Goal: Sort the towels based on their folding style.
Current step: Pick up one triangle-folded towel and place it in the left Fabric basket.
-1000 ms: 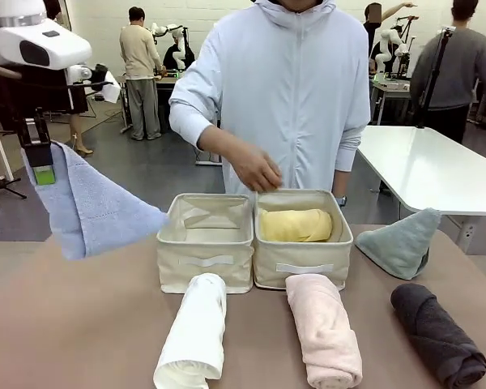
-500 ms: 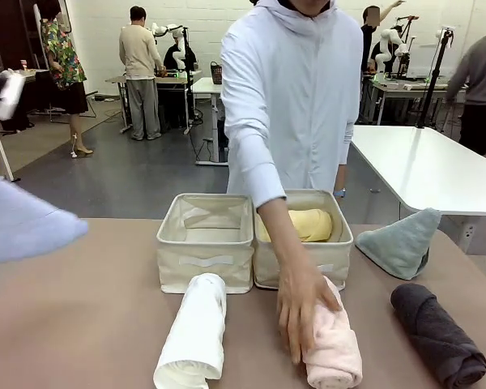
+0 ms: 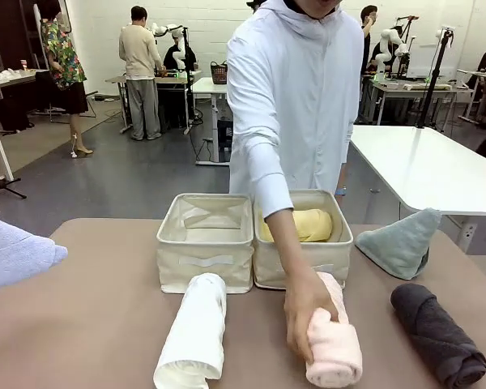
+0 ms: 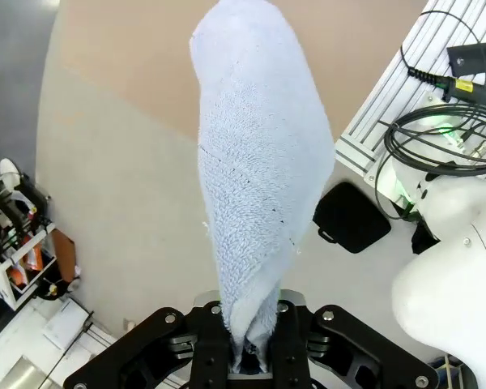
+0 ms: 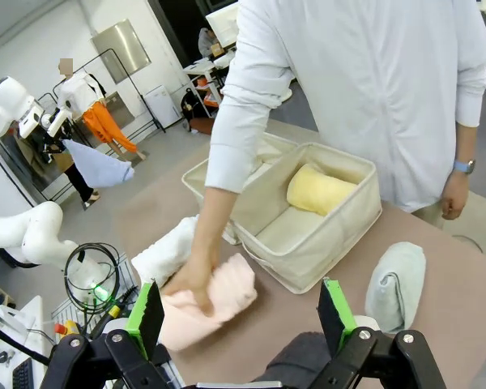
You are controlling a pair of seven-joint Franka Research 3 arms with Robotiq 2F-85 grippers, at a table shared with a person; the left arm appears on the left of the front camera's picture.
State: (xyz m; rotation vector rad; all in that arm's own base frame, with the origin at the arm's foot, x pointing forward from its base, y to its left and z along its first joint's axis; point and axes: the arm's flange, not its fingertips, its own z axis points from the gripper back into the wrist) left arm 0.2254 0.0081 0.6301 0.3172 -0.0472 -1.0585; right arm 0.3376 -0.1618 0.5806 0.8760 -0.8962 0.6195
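Front: blue towel (image 3: pixel 16 251) pokes in at the left edge, hanging above the table (image 3: pixel 89 324). Two bins mid-table; left bin (image 3: pixel 204 261) has no towel in it, and right bin (image 3: pixel 304 266) has the yellow towel (image 3: pixel 304 224) inside. On the near side of the bins: white towel (image 3: pixel 196 328) rolled, pink towel (image 3: pixel 336 352) rolled with a person's hand (image 3: pixel 308 312) gripping it. Green towel (image 3: pixel 401 243) stands as a cone to the right, grey towel (image 3: pixel 436 334) rolled on its near side.

Left wrist: left gripper (image 4: pixel 249 340) is clamped tight on one end of the blue towel (image 4: pixel 259 178). The rest of it stretches straight out ahead of the fingers, over the table's edge (image 4: pixel 130 121).

Right wrist: right gripper (image 5: pixel 240 316) is spread wide with nothing between the pads. Ahead of it and toward the left finger, the hand (image 5: pixel 190 284) is on the pink towel (image 5: pixel 227 296). White towel (image 5: pixel 166 251) just beyond that. Yellow towel (image 5: pixel 320 190) sits in the right bin (image 5: pixel 324 243) farther ahead. Green towel (image 5: pixel 397 284) is outboard of the right finger. Grey towel (image 5: pixel 296 361) lies low between the fingers. Blue towel (image 5: pixel 101 166) hangs far off, beyond the left finger.
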